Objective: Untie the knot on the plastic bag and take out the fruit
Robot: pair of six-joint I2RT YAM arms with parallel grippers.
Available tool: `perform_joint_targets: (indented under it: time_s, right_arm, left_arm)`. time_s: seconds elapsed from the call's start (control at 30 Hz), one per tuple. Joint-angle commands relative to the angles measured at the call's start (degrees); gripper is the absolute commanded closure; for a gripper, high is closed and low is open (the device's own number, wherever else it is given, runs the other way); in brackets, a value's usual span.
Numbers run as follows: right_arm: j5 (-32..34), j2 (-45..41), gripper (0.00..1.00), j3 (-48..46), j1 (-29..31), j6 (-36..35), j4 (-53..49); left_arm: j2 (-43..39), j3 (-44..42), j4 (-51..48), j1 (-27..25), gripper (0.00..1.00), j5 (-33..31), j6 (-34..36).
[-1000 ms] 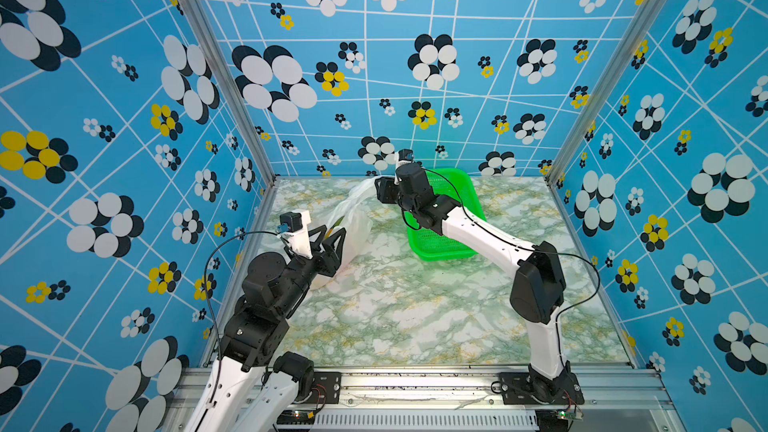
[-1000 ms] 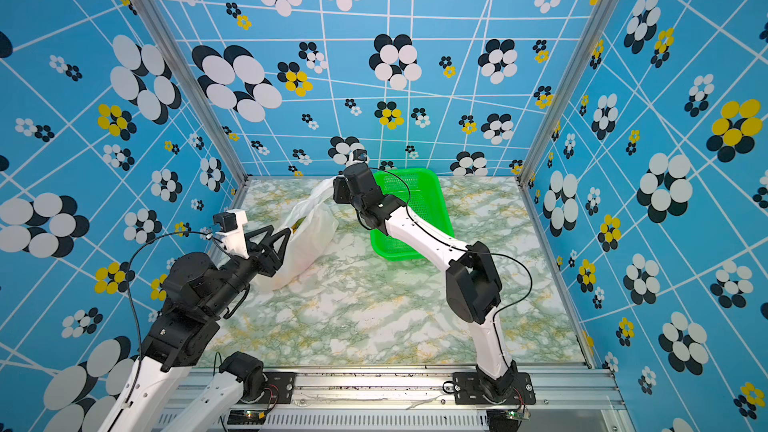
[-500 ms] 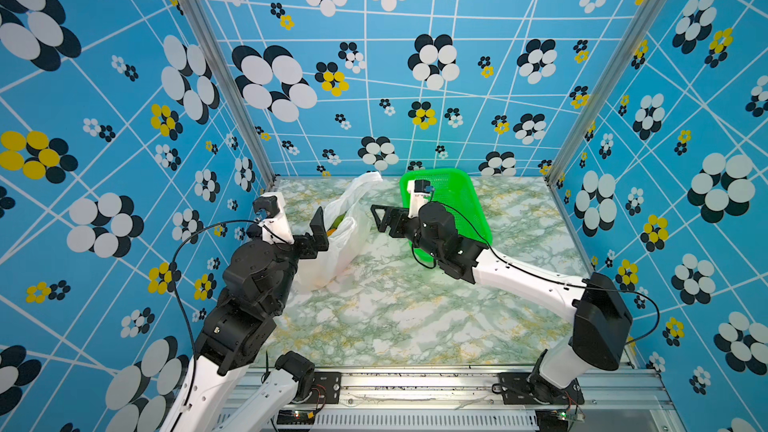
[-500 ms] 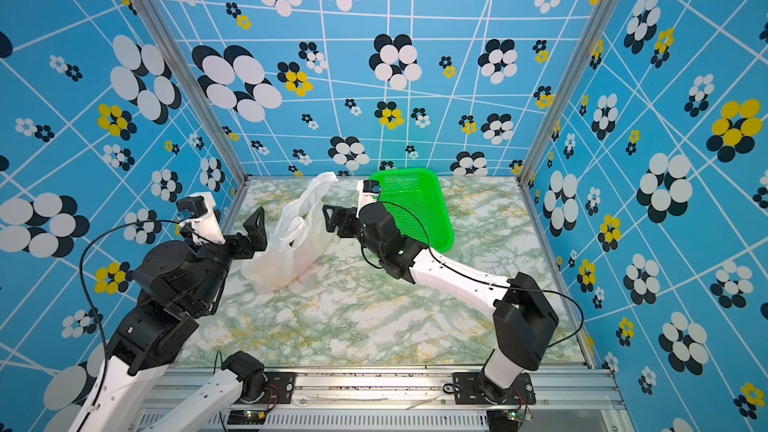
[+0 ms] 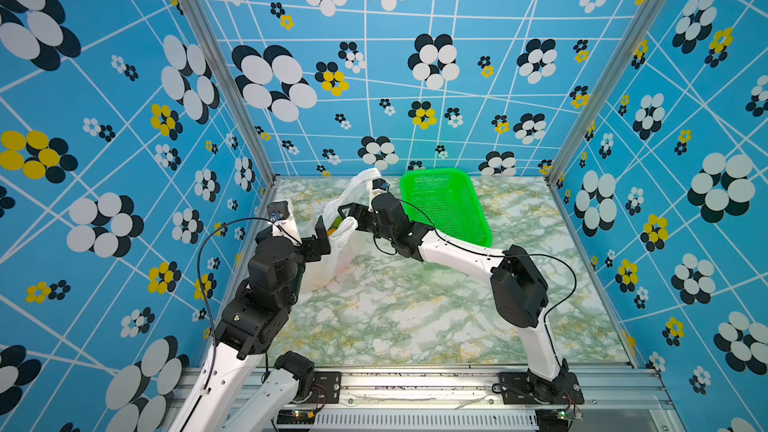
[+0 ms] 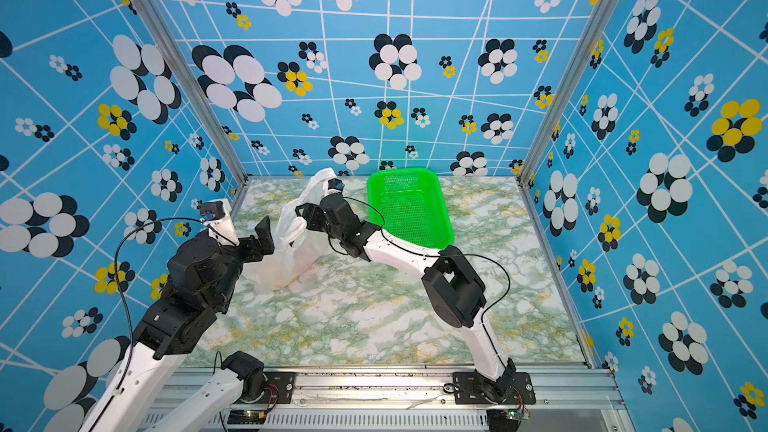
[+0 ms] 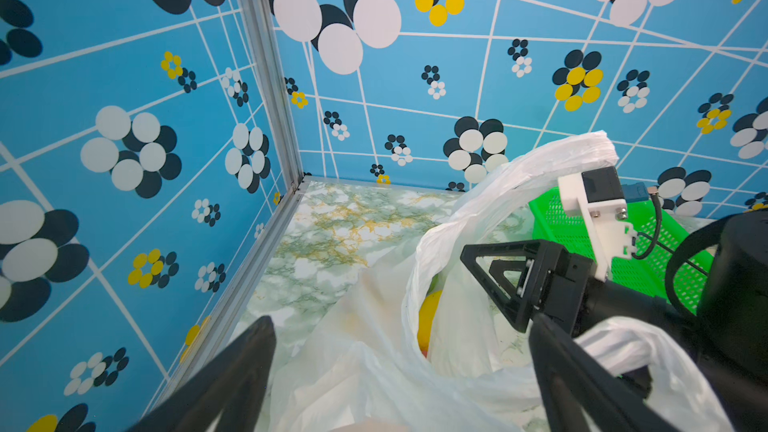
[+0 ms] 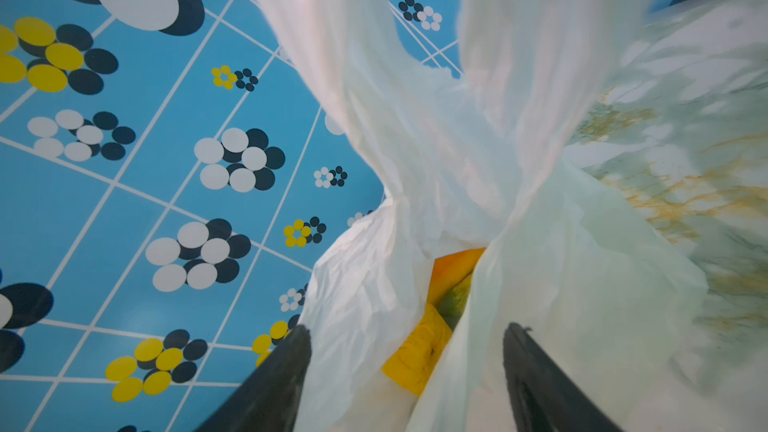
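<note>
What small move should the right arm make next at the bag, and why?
Probably close the right gripper on the bag's plastic rim and pull the mouth wider. The bag's mouth gapes, the yellow fruit lies deeper inside, partly hidden by plastic, and the green basket looks empty so far.

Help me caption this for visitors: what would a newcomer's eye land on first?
First the loud blue walls, printed with black, white and yellow flowers. Then the bright green basket at the back of the marble table. Left of it in both top views stands a white plastic bag, with yellow and orange fruit showing through its mouth.
</note>
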Motion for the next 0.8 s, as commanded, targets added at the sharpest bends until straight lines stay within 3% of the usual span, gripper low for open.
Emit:
perform_joint_targets:
  time_s: [0.0,0.13,0.43,0.77]
  right_arm:
    - [-1.7,3.3,0.44,1.9,-0.6,1.8,-2.6]
    - [-0.9,1.3,0.70,-3.3,-0.5,2.2,0.8]
    - [2.0,-7.6,0.99,-19.3,-0.1,1.6,7.9]
    - [0.0,-8.5,1.00,-22.4,0.3,0.9,12.0]
  left_arm:
    - [-1.2,-2.5,1.7,3.3,0.04,2.2,-3.2]
    - [0.3,-3.1,1.2,8.7,0.04,8.3,-5.0]
    - [10.9,-0.7,0.5,11.5,0.04,16.1,-5.7]
    - [20.4,4.2,-2.9,11.1,0.05,20.3,-4.2]
